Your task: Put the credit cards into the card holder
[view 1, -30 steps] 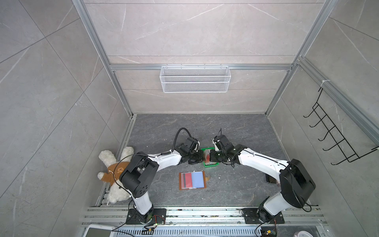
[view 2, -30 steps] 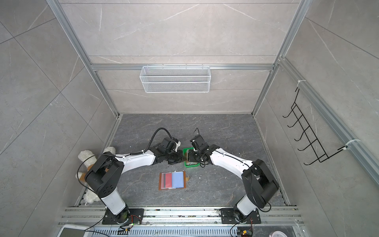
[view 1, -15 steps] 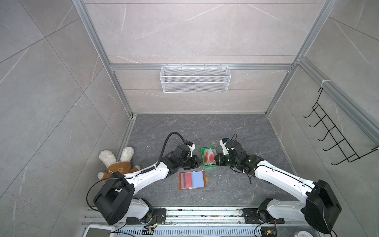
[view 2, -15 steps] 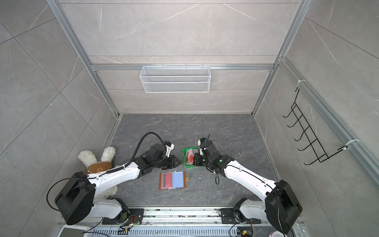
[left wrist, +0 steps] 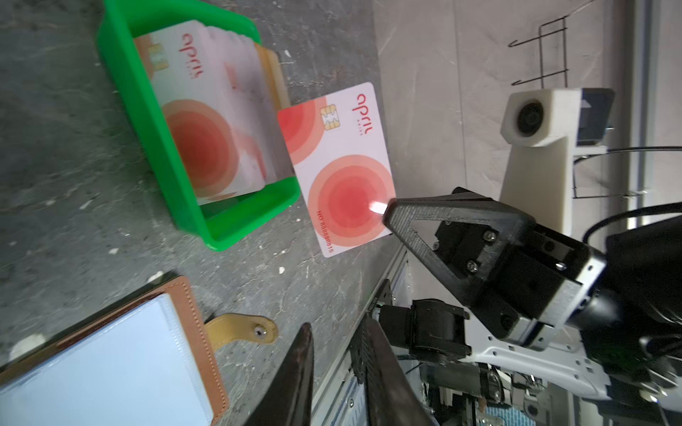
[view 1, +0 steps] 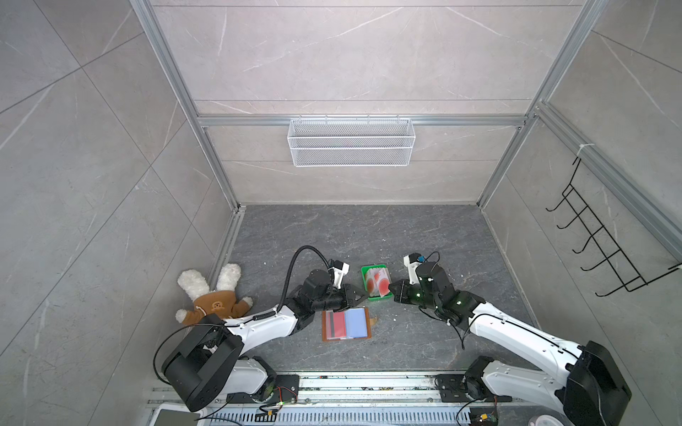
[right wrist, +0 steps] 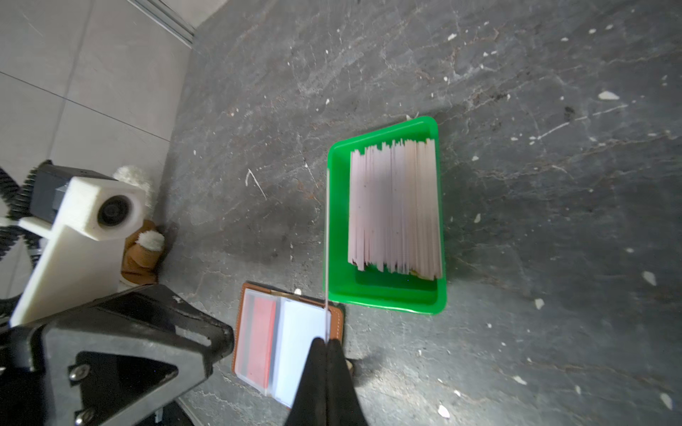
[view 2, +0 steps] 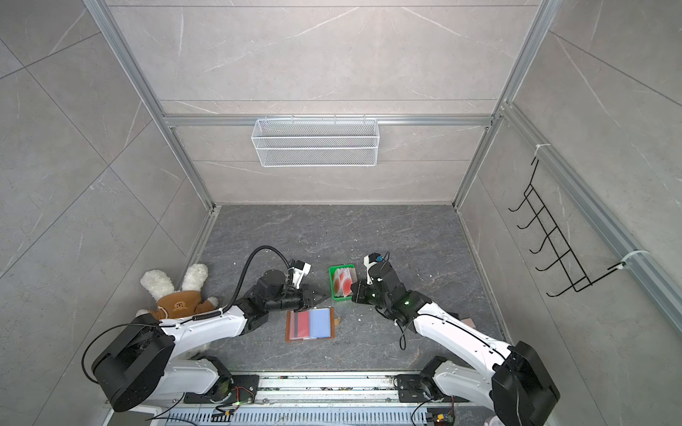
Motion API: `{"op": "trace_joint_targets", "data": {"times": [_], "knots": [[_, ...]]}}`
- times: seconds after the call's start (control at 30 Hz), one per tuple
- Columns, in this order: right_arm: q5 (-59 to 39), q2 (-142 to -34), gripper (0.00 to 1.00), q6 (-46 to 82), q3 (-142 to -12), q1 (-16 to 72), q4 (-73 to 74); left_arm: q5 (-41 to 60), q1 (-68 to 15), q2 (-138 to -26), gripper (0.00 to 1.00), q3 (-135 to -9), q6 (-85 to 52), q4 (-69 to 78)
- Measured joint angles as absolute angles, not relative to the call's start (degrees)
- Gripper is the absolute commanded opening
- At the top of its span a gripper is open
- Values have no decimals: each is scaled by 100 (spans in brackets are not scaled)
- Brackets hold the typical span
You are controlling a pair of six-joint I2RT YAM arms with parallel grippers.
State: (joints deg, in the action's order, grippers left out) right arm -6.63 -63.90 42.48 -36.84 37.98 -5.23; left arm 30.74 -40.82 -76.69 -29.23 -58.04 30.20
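Observation:
The credit cards (right wrist: 395,210) stand in a stack in a small green tray (view 1: 364,282). My right gripper (right wrist: 326,341) is shut on one pale card with red-orange circles (left wrist: 343,166). It holds that card upright above the tray. The card holder (view 1: 346,324) lies open on the floor in front of the tray, with a red card (right wrist: 258,339) in one clear sleeve and a light-blue panel beside it. My left gripper (left wrist: 337,332) hovers beside the holder's snap tab (left wrist: 240,326), slightly open with nothing between its fingers.
A plush bear (view 1: 214,295) lies against the left wall. A white wire basket (view 1: 350,142) hangs on the back wall and a black hook rack (view 1: 605,250) on the right wall. White specks litter the grey floor.
Both grippers have drawn back from the tray towards the near side. The right one has come away holding a card. The left gripper's jaws have parted a little.

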Motion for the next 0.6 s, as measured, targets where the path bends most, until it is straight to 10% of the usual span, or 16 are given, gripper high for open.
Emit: {"op": "trace_joint_targets", "data": {"times": [0.6], "knots": [[-993, -5830, 0, 5280, -2842, 3798, 1129, 4049, -3535, -7690, 37, -2539, -6418, 4740]]}}
